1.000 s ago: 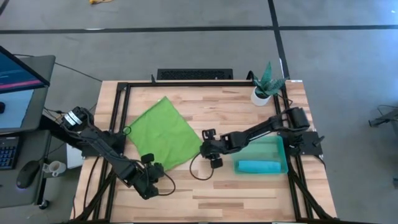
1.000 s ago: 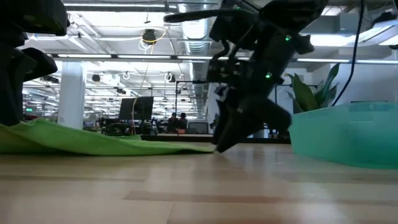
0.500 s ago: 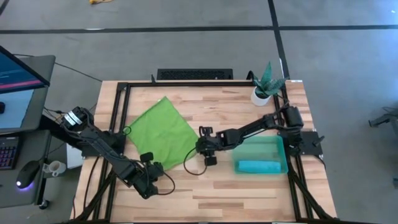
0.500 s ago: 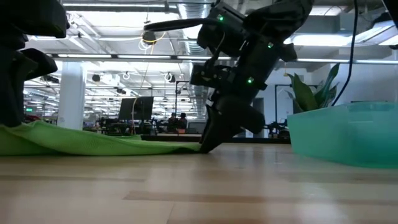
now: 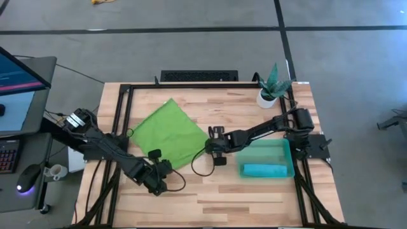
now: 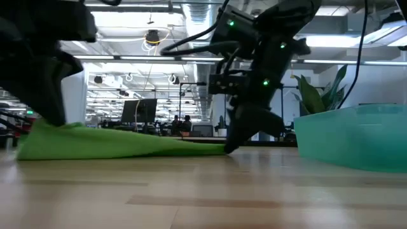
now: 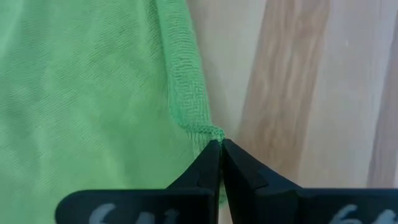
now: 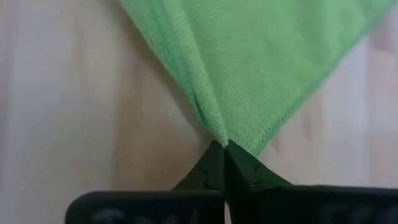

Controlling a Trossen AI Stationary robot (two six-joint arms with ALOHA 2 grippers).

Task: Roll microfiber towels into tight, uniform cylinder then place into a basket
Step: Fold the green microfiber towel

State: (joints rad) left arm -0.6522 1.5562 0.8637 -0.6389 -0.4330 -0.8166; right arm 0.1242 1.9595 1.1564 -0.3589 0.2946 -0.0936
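1. While the lime green towel (image 5: 166,133) lies spread as a diamond on the left-centre of the table (image 5: 248,194), two of its corners are pinched.
2. Near corner: left gripper (image 5: 160,170) is clamped on it – the left wrist view shows the fingers pressed together with the hemmed tip (image 7: 210,132) caught between them.
3. Right-hand corner: right gripper (image 5: 210,145) is closed on it too – in the right wrist view the cloth's point (image 8: 222,138) runs straight into the shut fingertips.
4. Low view: the towel (image 6: 121,142) sits slightly raised at its left end, thinning to an edge at the right gripper (image 6: 229,149), which touches down at the tabletop.
5. Blue towel (image 5: 266,170) is rolled into a cylinder and lies inside the basket (image 5: 289,154), along its near wall.
6. The basket stands at the table's right side, just beside the right arm's base; it is apart from the green towel.
7. Potted plant (image 5: 272,84) in a white pot stands at the far right corner, behind the basket.
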